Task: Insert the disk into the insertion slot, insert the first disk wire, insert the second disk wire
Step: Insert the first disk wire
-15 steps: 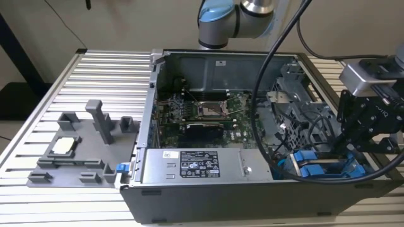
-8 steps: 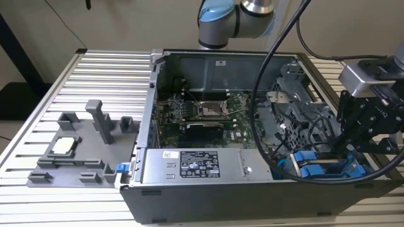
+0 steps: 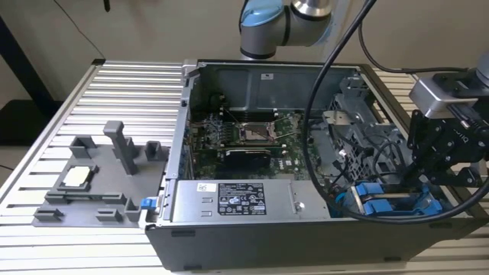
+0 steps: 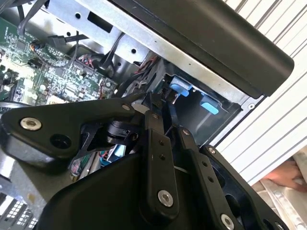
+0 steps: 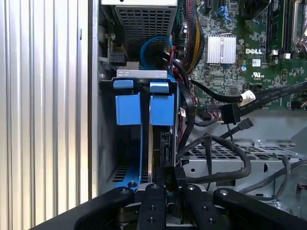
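— Where is the disk (image 5: 162,109)?
— In the drive cage (image 5: 142,73), beside the other carrier (image 5: 128,108). My end effector (image 5: 168,175) sits at the cage, fingers (image 5: 154,191) closed on a plug. I judge the first wire's due; that calls for pushing the plug in.

The computer case (image 3: 306,240) lies on the table (image 3: 122,86), with a fixture plate (image 3: 84,189) at the exterior view's left. Inside, the motherboard (image 3: 252,143) sits behind the near power supply (image 3: 237,200). At the near right, the disk (image 5: 163,109) apparently stands in the insertion slot (image 5: 141,73), beside another carrier (image 5: 128,109).
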Robot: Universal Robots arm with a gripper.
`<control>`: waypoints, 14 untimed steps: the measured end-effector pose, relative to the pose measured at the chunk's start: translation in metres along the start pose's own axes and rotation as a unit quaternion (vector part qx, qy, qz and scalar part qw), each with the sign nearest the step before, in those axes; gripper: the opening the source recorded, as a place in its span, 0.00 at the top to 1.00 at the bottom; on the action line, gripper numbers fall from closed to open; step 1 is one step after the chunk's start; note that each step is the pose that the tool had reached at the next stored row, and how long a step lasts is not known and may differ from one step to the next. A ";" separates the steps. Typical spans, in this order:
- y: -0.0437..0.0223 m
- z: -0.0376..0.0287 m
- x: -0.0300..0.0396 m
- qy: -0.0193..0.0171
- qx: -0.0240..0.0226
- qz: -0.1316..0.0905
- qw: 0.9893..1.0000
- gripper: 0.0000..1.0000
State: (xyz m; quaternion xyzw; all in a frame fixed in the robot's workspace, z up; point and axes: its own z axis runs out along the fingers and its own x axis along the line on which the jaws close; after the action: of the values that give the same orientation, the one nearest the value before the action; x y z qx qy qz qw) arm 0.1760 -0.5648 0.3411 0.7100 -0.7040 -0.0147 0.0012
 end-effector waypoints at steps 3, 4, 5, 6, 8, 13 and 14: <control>-0.0005 0.0004 0.0000 0.000 0.000 0.000 1.000 0.81; -0.0009 0.0004 0.0000 0.000 0.000 0.000 1.000 0.81; -0.0015 0.0004 0.0001 0.000 0.000 0.000 1.000 0.81; -0.0020 0.0004 0.0000 0.000 0.000 0.000 1.000 0.81; -0.0021 0.0004 0.0000 0.000 0.000 0.001 1.000 0.81; -0.0022 0.0006 -0.0006 -0.001 0.000 0.010 1.000 0.81; -0.0022 0.0004 -0.0006 -0.001 0.000 0.011 1.000 0.81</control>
State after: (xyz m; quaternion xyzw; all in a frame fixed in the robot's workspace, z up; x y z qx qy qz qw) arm 0.1782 -0.5641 0.3406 0.7021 -0.7119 -0.0151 0.0006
